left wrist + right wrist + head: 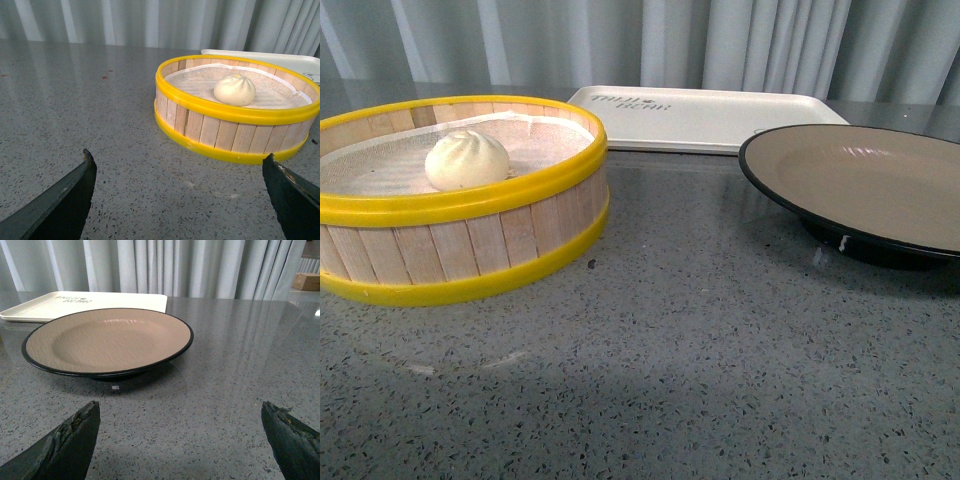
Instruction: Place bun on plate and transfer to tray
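Small white pleated steamed bun [467,160] sits inside the round yellow-rimmed wooden steamer basket [460,250]. The wide beige black-rimmed plate [870,180] lies right of the basket and the cream rectangular plastic tray [720,120] behind it, possibly touching the plate, on the grey speckled desk [670,350]. Left gripper [179,156] and right gripper [180,403] both spread wide, empty; risk is that the basket's raised wall blocks a low approach, and a hard pinch would dent the bun or snag the liner.

Left gripper [178,197] and right gripper [180,437] end in black, tapered, scuffed tips.
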### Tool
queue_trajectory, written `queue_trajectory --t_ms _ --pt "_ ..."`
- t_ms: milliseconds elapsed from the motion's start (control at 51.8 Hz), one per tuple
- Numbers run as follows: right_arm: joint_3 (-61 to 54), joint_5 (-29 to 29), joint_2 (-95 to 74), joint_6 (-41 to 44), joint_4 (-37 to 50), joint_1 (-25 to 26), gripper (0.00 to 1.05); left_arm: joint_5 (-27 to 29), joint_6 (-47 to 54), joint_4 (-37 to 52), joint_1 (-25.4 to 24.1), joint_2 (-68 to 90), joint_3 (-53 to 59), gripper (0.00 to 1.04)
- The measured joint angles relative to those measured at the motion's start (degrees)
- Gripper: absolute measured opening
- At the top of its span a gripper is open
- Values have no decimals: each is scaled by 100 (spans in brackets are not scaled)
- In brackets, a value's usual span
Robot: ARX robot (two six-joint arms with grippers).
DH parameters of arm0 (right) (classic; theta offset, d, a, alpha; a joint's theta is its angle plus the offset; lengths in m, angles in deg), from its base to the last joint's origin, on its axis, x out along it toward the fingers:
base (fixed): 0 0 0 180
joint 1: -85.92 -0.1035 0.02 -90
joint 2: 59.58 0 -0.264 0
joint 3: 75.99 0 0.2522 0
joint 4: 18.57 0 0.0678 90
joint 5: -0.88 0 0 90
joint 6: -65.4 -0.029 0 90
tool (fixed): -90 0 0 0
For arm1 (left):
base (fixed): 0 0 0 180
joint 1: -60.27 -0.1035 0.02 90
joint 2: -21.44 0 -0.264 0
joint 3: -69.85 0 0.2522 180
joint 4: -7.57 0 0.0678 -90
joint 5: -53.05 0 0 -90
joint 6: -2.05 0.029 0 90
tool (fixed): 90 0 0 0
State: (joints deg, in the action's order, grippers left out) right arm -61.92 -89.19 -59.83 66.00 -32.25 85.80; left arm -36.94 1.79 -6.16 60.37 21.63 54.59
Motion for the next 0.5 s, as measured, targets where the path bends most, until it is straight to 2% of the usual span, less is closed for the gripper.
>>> queue_trajectory --t_ms 502 --pt "0 0 0 0 0 0 96 0 0 0 0 0 0 98"
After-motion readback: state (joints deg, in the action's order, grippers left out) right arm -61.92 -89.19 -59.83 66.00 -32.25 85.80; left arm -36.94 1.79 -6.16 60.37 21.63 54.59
